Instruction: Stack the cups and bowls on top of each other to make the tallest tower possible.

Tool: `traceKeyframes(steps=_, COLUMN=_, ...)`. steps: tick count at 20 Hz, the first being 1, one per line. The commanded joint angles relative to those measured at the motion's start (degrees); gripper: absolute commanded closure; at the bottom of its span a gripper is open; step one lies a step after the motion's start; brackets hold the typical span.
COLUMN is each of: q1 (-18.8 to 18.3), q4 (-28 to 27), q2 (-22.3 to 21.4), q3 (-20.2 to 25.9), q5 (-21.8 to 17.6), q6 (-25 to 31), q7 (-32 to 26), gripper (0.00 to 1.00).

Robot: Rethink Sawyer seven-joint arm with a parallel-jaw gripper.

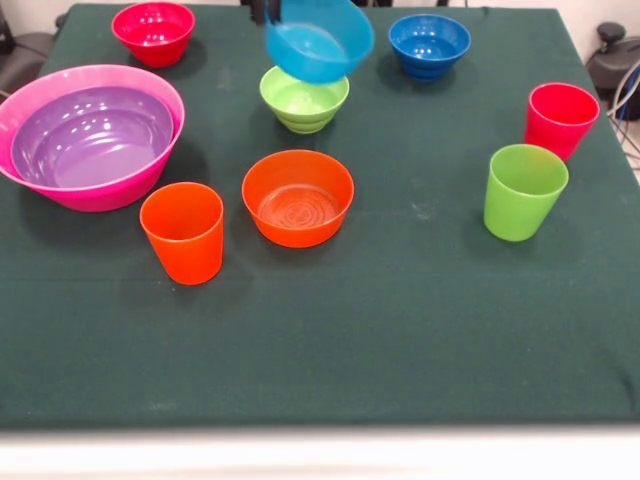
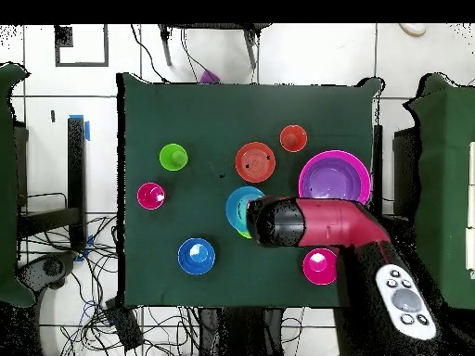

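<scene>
The light blue bowl (image 1: pixel 318 40) hangs tilted in the air, its mouth tipped toward the camera, above and slightly in front of the lime green bowl (image 1: pixel 304 98), which sits upright on the counter (image 1: pixel 400 330). The gripper (image 1: pixel 268 12) shows only as a dark tip at the top edge by the blue bowl's rim; I cannot tell how the jaws stand. In the overhead view the red and black arm (image 2: pixel 311 223) covers most of that bowl, leaving only a blue crescent showing. The start of the tower, the purple bowl (image 1: pixel 92 135) nested inside the huge pink bowl (image 1: pixel 110 190), sits at the left edge of the counter in the front view, its rim reaching just past the cloth. Just beside it stands the orange cup (image 1: pixel 184 230), and next to that the orange bowl (image 1: pixel 298 197), apart from both. The red-pink bowl (image 1: pixel 153 32) and the dark blue bowl (image 1: pixel 429 45) sit close to the far edge. The red-pink cup (image 1: pixel 560 118) and the lime green cup (image 1: pixel 523 190) stand near the right edge, near each other but not touching. The whole near strip of the counter is open green cloth.
</scene>
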Motion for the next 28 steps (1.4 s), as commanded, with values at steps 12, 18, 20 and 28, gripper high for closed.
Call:
traceKeyframes(steps=12, q1=-13.30, q4=-7.75, q2=7.18, q3=14.06, q5=-17.83, q6=5.30, q7=-29.64, gripper=1.00)
traceKeyframes(steps=18, q1=-17.23, q4=-8.68, q2=8.43, q3=15.69, q5=-20.45, q6=6.20, q7=-32.53, gripper=1.00)
traceKeyframes(steps=20, q1=-18.07, q4=-9.05, q2=8.68, q3=16.18, q5=-20.82, q6=6.53, q7=-33.51, gripper=1.00)
traceKeyframes(steps=28, q1=-20.63, q4=-10.16, q2=9.85, q3=18.22, q5=-22.44, q6=7.04, q7=-36.78, gripper=1.00)
